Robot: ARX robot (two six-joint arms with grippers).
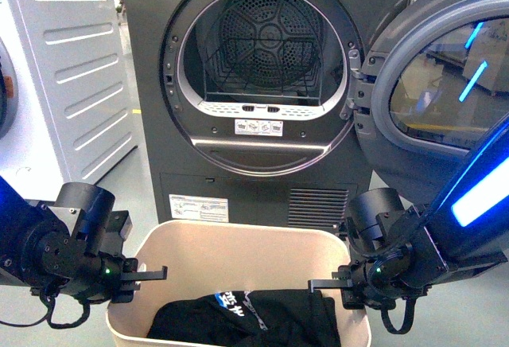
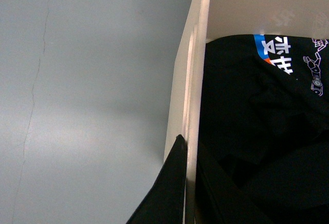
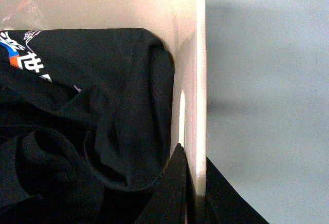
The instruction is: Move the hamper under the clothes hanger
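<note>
Left gripper (image 2: 190, 149) is clamped on the hamper (image 1: 238, 261): one dark finger runs down the outside of the left wall, the other sits inside, rim pinched between them. The inner finger blends into the dark cloth, so its contact is probably firm but hard to confirm. Over to the right gripper (image 3: 194, 154), and it is the same story: fingers on both sides of the right wall, closed on the rim. Both arms sit low, flanking the bin. Inside lies a crumpled black garment (image 1: 246, 315) with blue and white print, heaped on the bottom. The hamper stands on the grey floor (image 2: 92, 106), near and centred, just in front of the dark grey dryer (image 1: 151, 84). Its round door (image 1: 445, 68) hangs open to the right, drum exposed. A white appliance (image 1: 71, 68) stands far left.
</note>
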